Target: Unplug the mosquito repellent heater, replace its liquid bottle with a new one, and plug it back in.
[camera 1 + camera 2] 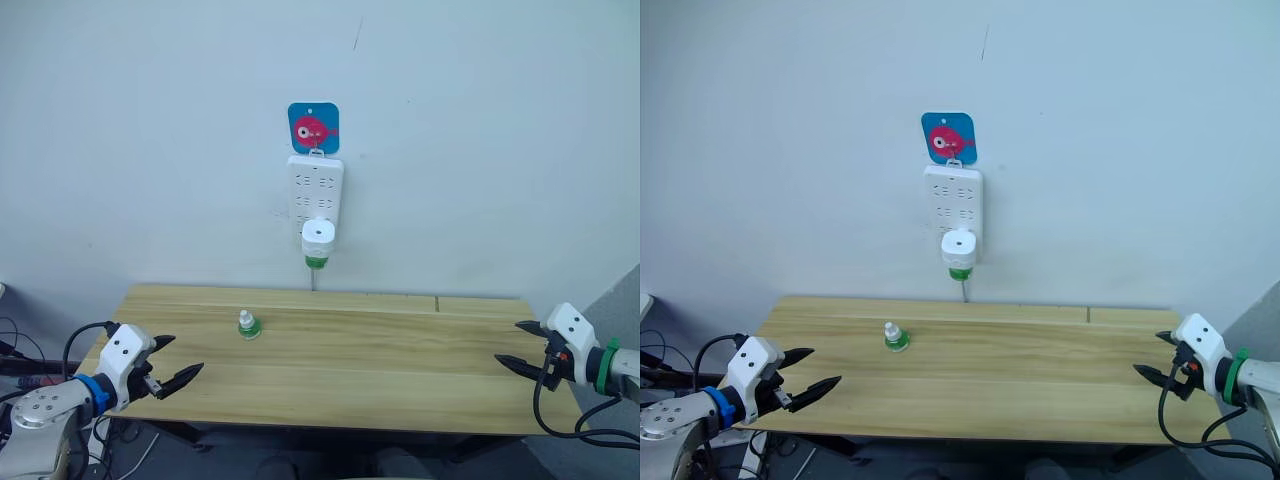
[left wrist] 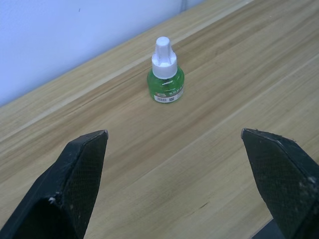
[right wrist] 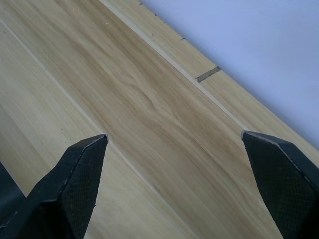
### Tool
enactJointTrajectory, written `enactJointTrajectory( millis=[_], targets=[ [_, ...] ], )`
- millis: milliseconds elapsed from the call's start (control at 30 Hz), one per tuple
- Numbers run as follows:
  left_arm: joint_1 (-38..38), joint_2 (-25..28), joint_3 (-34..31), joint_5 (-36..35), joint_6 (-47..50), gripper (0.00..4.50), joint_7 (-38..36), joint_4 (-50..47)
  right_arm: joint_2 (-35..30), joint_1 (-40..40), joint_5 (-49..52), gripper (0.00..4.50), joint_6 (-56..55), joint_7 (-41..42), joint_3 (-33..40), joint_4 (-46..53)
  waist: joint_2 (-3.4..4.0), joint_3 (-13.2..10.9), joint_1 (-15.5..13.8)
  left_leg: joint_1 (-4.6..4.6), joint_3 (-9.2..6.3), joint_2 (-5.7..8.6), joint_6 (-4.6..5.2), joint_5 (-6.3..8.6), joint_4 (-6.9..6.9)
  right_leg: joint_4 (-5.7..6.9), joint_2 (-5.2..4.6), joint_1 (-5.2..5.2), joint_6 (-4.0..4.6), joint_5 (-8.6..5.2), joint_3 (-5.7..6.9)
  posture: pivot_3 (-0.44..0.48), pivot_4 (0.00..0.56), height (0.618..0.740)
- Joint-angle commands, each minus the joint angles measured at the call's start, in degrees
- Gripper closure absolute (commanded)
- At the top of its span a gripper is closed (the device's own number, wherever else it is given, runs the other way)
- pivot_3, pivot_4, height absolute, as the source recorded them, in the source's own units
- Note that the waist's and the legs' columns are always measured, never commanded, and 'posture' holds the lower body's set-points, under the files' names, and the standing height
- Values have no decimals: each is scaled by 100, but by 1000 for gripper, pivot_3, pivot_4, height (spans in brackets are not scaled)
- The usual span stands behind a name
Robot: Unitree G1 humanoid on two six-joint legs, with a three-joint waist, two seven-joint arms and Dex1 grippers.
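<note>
The mosquito repellent heater [image 1: 318, 238] is plugged into the bottom end of the white power strip [image 1: 315, 188] hanging on the wall, up around 12 o'clock from the middle of the tabletop [image 1: 380, 370]. There's a green bottle [image 1: 316, 262] screwed in under it, though from the head views it's small enough that I can only make out the green part. The strip hangs off a blue hook sticker [image 1: 313, 127] with a pink fish on it.

The spare liquid bottle [image 2: 166, 74], green with a white cap, stands upright on the wood at about 10 o'clock from the tabletop's center, well apart from the wall.

Left claw [image 1: 167, 362] hovers at the 8 o'clock corner with its fingers spread wide, holding nothing, the spare bottle sitting out in front between the tips. Right claw [image 1: 520, 346] is over the 4 o'clock edge, also wide and empty, just bare wood ahead of it.
</note>
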State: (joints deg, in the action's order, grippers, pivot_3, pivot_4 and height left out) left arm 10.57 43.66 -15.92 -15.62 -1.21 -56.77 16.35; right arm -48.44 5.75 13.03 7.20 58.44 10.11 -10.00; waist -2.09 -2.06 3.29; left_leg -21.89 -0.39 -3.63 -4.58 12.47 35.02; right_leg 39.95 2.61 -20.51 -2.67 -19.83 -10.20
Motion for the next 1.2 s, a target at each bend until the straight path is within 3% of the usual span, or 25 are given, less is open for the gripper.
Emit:
enactJointTrajectory(
  millis=[33, 400, 733, 933, 1200],
  targets=[
    [-87, 44, -49, -41, -4, 0, 16, -78, -63, 3, 62, 18, 38, -22, 121, 258, 0, 0, 0, 0, 0, 0, 0, 0, 0, 0, 0, 0, 0, 0, 0, 58, 0, 733],
    [-301, 79, -161, -38, -230, 0, -65, 115, -71, 91, 92, 18, 189, -46, 168, 447, 5, 4, 0, 1, -4, 1, 0, 0, 3, 0, 1, 1, 1, -1, 3, 53, 0, 733],
    [-481, 141, -396, -681, 179, 0, -656, 247, -57, 143, 109, 18, 292, -93, 200, 599, 9, 7, 3, -1, -11, 1, 0, 0, 3, 0, 2, 4, 1, -1, 9, 47, 0, 733],
    [-580, 83, -533, -726, -15, 0, -608, 306, -46, 223, 141, 18, 427, -163, 213, 822, 9, 8, 3, -1, -17, 0, 0, 0, 3, 0, 3, 5, 1, -1, 13, 42, 0, 733],
    [-574, -96, -657, -993, 403, 0, -269, -215, 38, 405, 330, 18, 569, -271, 267, 1380, 11, 10, 10, -2, -24, 0, 0, 0, 3, 0, 3, 7, 1, -1, 16, -2, 0, 733]
  ],
)
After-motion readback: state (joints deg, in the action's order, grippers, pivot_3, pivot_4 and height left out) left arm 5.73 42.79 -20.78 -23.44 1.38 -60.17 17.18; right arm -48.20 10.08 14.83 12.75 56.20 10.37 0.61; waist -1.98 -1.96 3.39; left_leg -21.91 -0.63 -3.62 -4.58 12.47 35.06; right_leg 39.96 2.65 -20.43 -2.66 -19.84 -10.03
